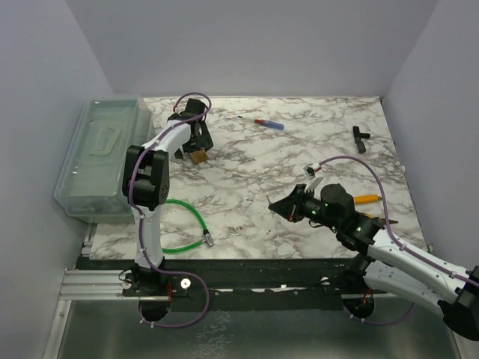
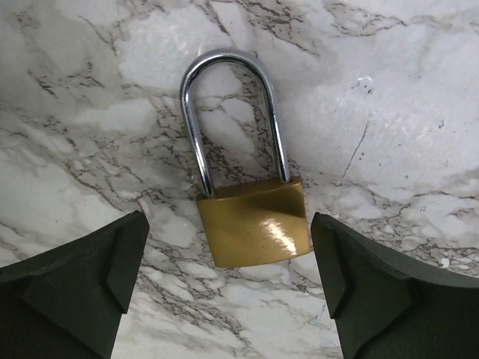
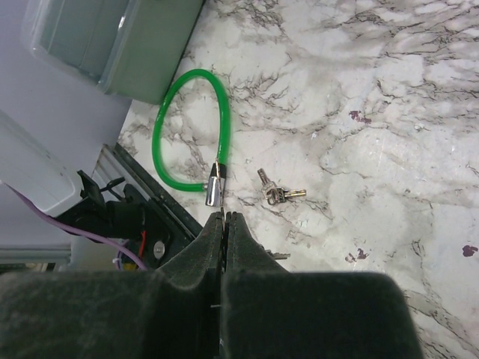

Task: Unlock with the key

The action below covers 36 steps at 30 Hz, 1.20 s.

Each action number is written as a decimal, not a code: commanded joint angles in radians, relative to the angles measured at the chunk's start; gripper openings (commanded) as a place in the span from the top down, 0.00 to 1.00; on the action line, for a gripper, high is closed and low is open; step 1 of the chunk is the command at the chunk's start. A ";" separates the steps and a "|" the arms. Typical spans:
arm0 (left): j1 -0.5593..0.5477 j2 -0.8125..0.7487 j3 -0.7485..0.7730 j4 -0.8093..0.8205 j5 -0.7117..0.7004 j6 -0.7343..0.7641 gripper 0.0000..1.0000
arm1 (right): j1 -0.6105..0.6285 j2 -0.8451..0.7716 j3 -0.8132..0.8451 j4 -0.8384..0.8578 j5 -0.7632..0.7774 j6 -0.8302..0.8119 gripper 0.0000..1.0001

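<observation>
My left gripper (image 2: 228,288) stood wide open around the still-locked brass padlock (image 2: 253,224). My right gripper (image 3: 224,224) was closed on a key, with the other keys untouched on the worktop (image 3: 389,112) at frame centre.

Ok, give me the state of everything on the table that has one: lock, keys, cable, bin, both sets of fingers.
padlock: shackle seated in the body, lying flat, not held
keys: one held in the right gripper, the others loose on the marble
green cable: looped, lying free
clear bin: lid on
left gripper: fingers wide open, straddling the padlock
right gripper: fingers shut, holding a key
</observation>
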State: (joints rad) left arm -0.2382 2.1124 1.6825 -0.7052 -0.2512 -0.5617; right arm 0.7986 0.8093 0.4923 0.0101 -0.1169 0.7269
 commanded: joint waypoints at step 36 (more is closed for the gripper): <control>-0.039 0.039 0.092 -0.076 0.171 -0.060 0.75 | 0.005 -0.085 0.000 -0.110 0.040 0.007 1.00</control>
State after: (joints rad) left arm -0.2447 2.2410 1.8179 -0.7692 -0.2028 -0.5865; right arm 0.7986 0.7383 0.4923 -0.0643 -0.1123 0.7265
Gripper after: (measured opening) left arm 0.588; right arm 0.008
